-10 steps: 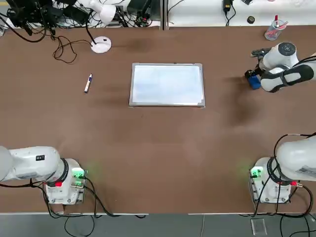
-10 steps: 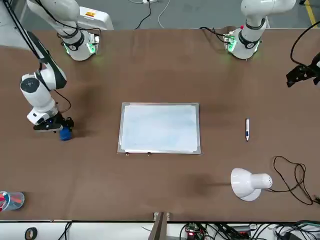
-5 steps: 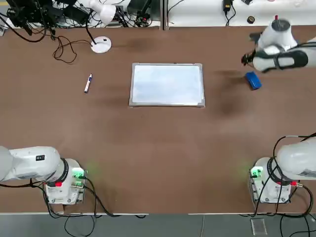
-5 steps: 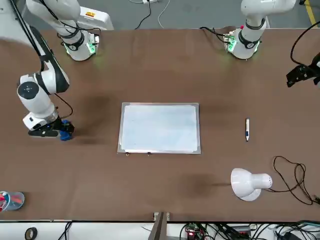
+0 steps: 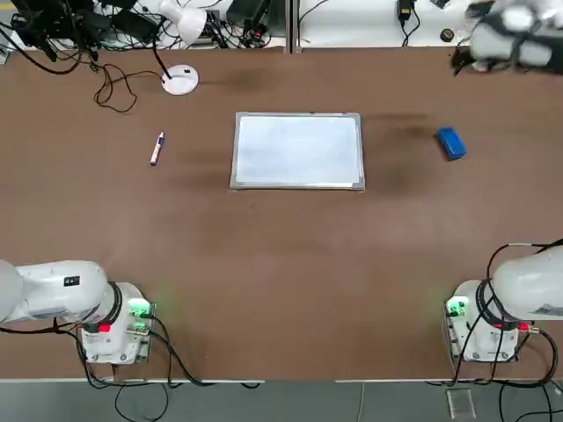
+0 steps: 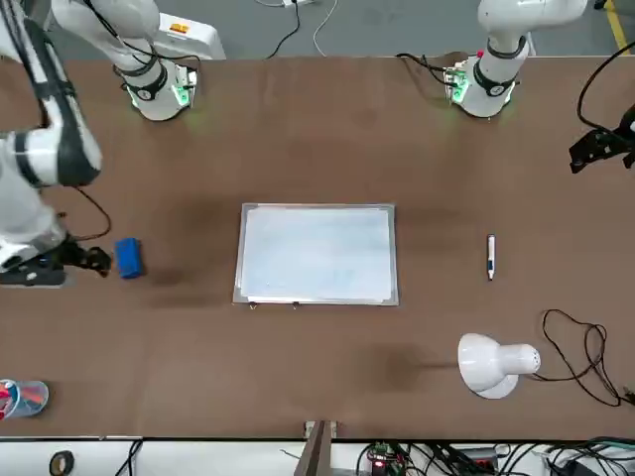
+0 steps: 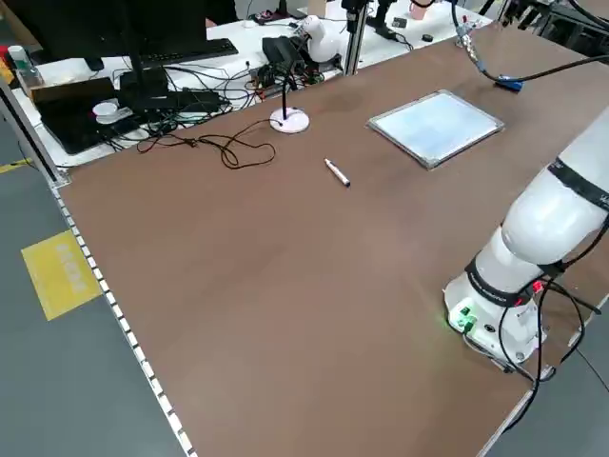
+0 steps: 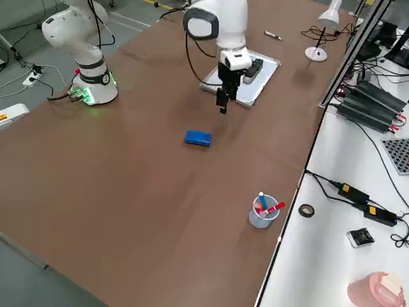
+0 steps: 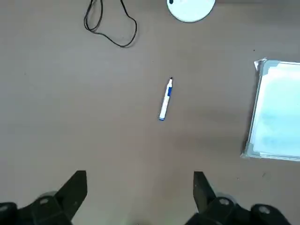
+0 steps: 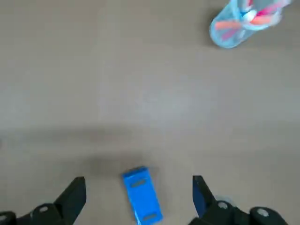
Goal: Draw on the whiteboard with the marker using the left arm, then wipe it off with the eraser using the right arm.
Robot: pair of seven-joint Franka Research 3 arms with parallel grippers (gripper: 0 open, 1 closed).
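Right wrist view: blue eraser [image 10: 143, 196], seemingly slotted — right pincer [image 10: 139, 200] wide apart, empty.

Clear plastic cup [image 8: 264, 212] holding red-, pink- and blue-tipped pens on brown bench [image 8: 128, 211], near its edge. White lamp with round base [image 5: 179, 80], black looped cable [image 5: 114, 90] beside it. Black tape ring [image 8: 306, 210] on white side table [image 8: 313, 262].
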